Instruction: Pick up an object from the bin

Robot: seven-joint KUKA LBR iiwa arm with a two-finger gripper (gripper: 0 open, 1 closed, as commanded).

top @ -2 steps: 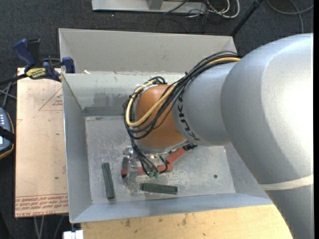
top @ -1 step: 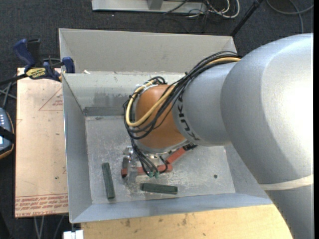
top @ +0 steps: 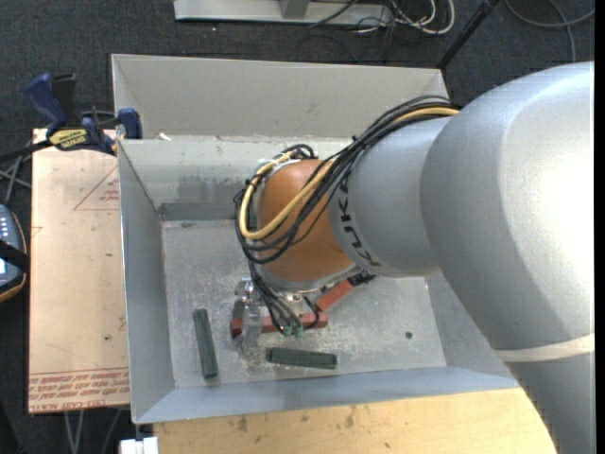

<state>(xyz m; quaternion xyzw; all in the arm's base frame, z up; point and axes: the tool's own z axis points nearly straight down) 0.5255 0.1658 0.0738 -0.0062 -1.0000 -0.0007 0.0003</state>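
Bare floor of the bin (top: 142,282) lies open at left and along the back; the front wall is near. A reddish-brown block (top: 319,318) lies front of centre, partly under the arm. The tool (top: 250,322) sits low beside its left end, with an upright-lying green bar (top: 205,343) left and a second green bar (top: 301,357) just in front; whether the tool is apart or together cannot be told

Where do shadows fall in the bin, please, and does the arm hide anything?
In the camera view, a dim patch darkens the bin's far-left corner, soft shade sits under the tool, and the arm covers part of a red block; the left dark bar and the front dark bar lie lit.
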